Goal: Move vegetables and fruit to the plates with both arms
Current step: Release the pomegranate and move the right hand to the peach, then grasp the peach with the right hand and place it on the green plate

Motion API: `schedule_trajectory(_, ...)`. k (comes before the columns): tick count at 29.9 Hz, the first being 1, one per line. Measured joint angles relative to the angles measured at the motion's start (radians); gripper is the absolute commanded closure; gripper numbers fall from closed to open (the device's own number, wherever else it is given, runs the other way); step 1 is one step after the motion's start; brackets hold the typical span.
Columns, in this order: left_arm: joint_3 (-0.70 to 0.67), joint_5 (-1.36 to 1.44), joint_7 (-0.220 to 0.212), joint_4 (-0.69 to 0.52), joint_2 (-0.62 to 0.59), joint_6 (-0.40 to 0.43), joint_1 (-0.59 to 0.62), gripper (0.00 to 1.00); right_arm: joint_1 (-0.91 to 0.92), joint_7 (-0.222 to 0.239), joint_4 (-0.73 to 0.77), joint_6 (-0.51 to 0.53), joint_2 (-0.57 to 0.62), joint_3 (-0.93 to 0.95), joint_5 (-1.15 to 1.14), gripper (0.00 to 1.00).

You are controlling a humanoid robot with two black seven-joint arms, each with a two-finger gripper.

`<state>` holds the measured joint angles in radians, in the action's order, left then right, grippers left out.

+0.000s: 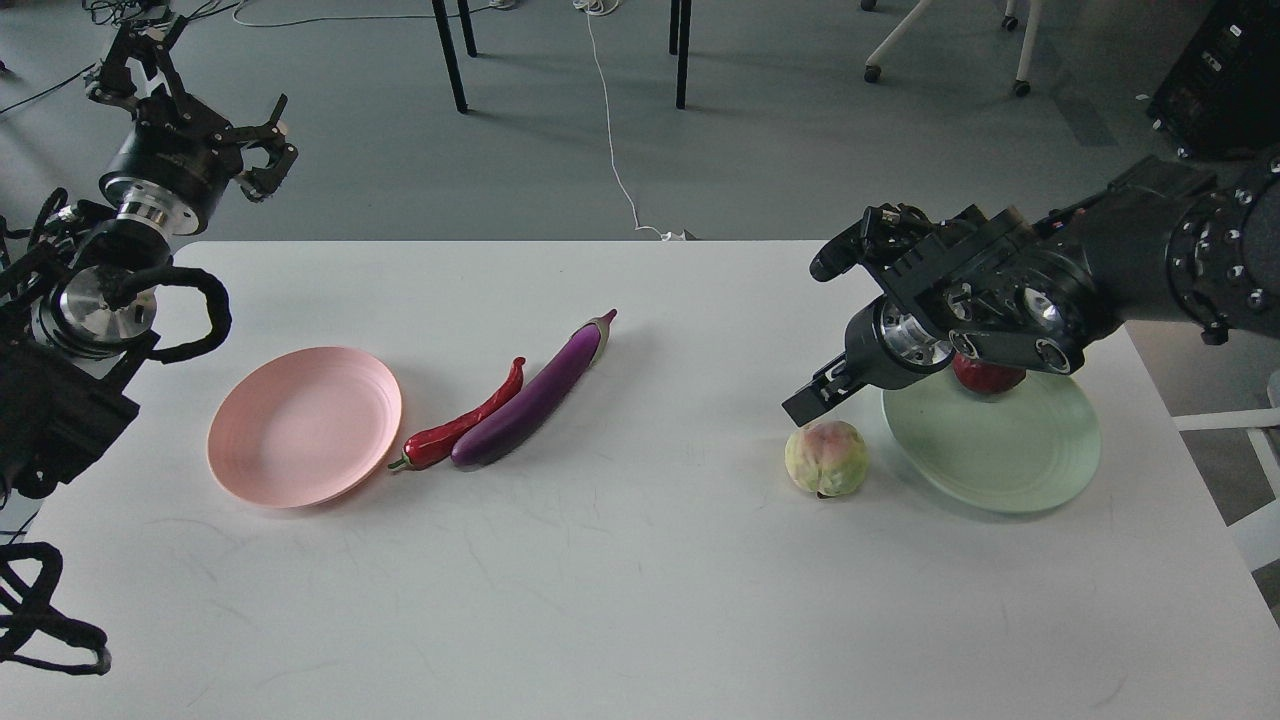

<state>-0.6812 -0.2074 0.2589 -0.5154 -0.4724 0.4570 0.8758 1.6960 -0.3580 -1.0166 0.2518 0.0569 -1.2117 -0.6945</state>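
Right gripper (822, 330) hangs over the right side of the white table (640, 600), its two fingers spread wide with nothing between them: one is hidden from view, the other reaches down just above the peach (826, 458). Left gripper (262, 150) is raised beyond the table's far-left corner, claws parted and empty. On the right lies the pale green plate (1000, 460), and the dark red pomegranate (988, 377) sits on its far rim area, partly hidden by the right arm's wrist. On the left, the pale pink plate (305, 427) lies bare. Right of it lies the purple eggplant (535, 400), slanting far-right. Alongside it on the left, the red chili pepper (465, 425) touches the pink plate's rim. The peach sits on the table just left of the green plate.
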Motion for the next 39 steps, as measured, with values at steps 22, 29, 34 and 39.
schedule_trajectory(22, 0.0, -0.003, 0.002, 0.0, 0.0, -0.005, -0.004, 0.02, 0.006, -0.065, -0.073, -0.01, 0.005, -0.043, 0.036, 0.47)
schedule_trajectory(29, -0.001, -0.003, 0.002, 0.0, 0.0, -0.006, -0.004, 0.02, 0.075, -0.061, -0.054, -0.02, 0.112, -0.037, 0.031, 0.47)
schedule_trajectory(34, -0.001, -0.002, 0.002, 0.001, 0.0, -0.002, -0.005, 0.02, 0.067, -0.056, -0.058, -0.024, 0.221, -0.068, 0.004, 0.44)
schedule_trajectory(39, 0.0, -0.001, 0.002, 0.001, 0.001, 0.001, -0.007, 0.02, 0.033, -0.056, -0.064, -0.031, 0.305, -0.084, -0.026, 0.33)
